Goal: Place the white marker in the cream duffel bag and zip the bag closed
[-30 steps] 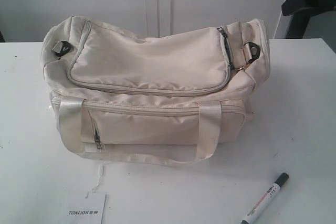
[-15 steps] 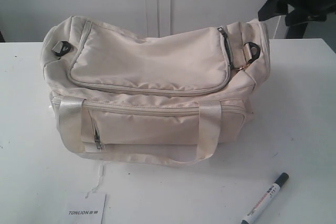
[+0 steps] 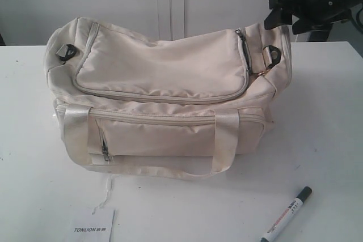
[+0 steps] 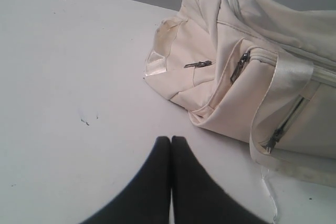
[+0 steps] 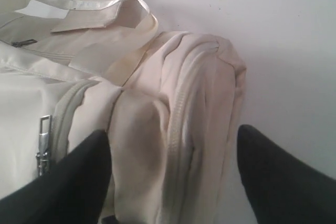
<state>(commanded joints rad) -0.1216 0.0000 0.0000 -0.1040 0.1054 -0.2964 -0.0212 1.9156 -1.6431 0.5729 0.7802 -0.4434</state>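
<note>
One wide-spread right gripper above the cream duffel bag should pinch its fabric, not its zip pull; left gripper closed.

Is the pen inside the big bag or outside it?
Outside. The white marker lies flat on the white table, in front of the cream duffel bag and apart from it.

One cream duffel bag sits on one desk. The bag shows two dark end rings, at its 9 and 3 o'clock ends. One white marker lies at the bag's 5 o'clock and one TONLION card at its 7 o'clock. Two grippers show: one left gripper and one right gripper.
</note>
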